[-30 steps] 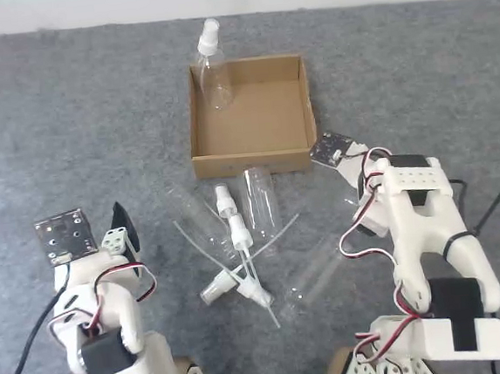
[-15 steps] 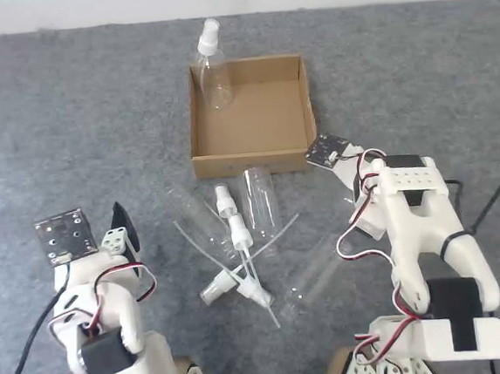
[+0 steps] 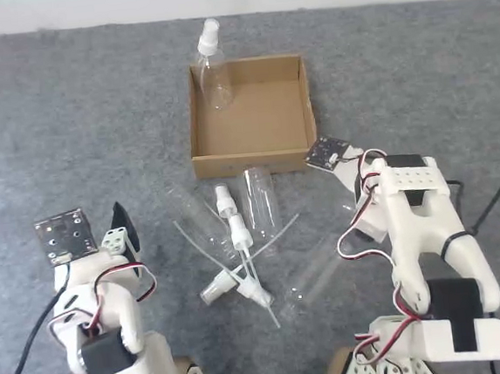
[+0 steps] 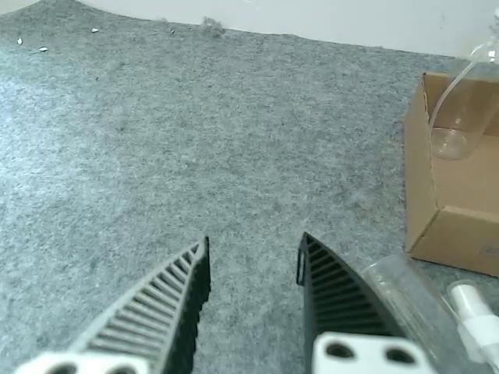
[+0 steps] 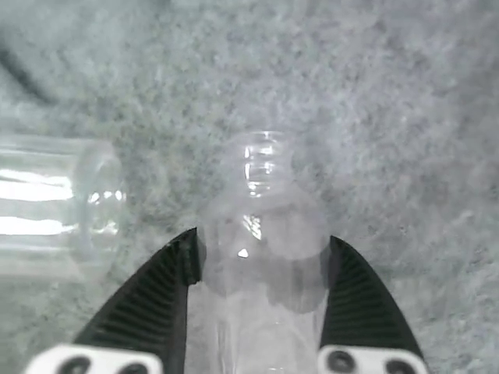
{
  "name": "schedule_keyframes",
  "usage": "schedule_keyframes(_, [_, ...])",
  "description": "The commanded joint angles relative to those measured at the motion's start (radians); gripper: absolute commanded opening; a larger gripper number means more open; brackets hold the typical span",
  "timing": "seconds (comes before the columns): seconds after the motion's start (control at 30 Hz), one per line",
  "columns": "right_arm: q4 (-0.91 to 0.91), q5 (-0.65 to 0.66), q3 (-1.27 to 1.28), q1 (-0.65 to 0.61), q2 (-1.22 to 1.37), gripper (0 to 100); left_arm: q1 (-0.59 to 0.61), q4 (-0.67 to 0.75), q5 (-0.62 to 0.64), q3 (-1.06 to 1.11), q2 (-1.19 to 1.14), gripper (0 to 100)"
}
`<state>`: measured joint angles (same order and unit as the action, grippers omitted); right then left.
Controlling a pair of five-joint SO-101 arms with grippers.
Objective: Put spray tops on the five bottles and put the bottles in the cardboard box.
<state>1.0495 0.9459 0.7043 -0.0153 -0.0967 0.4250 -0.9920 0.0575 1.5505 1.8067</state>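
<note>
Well, in the high view I see the cardboard box (image 3: 252, 162) at the far middle of the bench (image 3: 69, 124). A capped bottle (image 3: 213, 72) leans in its far left corner, spray head above the rim. Just in front of the box a bare bottle (image 3: 260, 199) lies on its side, with loose spray tops (image 3: 239, 232) jumbled beside it, their dip tubes crossing. The left gripper (image 3: 119, 232) sits well to the left of that pile, near nothing. The right arm (image 3: 419, 216) stretches forward on the other side, its wrist just off the box's near right corner.

In the left wrist view the left gripper (image 4: 253, 249) has its fingers apart over bare bench, nothing between them. A lying bottle (image 4: 405, 288) shows just beside one finger, with one spray top (image 4: 477, 305) past it. The box (image 4: 448, 210) and the capped bottle (image 4: 468, 101) leaning in it are farther off.

In the right wrist view the right gripper (image 5: 263, 241) is clamped on an open-necked bottle (image 5: 265, 210) lying on the bench. One finger touches each side of its body, and the bare threaded neck points away from the gripper. A neighbouring bottle (image 5: 54, 206) lies just beside it, apart from the fingers.
</note>
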Motion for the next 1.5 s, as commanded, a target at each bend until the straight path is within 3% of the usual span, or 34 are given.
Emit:
schedule_keyframes(0.0, [0.048, 0.012, -0.018, -0.004, -0.061, 10.1, 0.002, 0.000, 0.000, -0.013, 0.008, 17])
schedule_keyframes(0.2, [0.188, 0.003, -0.018, -0.010, -0.252, 10.1, 0.002, 0.000, 0.000, -0.013, 0.008, 17])
schedule_keyframes(0.5, [0.275, -0.118, -0.017, -0.022, -0.526, 10.1, 0.002, 0.000, 0.000, -0.013, 0.008, 17])
schedule_keyframes(1.13, [0.196, -0.543, -0.018, -0.401, -0.745, 10.0, 0.002, 0.000, 0.000, -0.013, 0.008, 17])
schedule_keyframes(1.47, [0.127, -0.769, -0.011, -0.469, -0.826, 10.1, 0.002, -0.005, -0.021, -0.013, 0.008, 18])
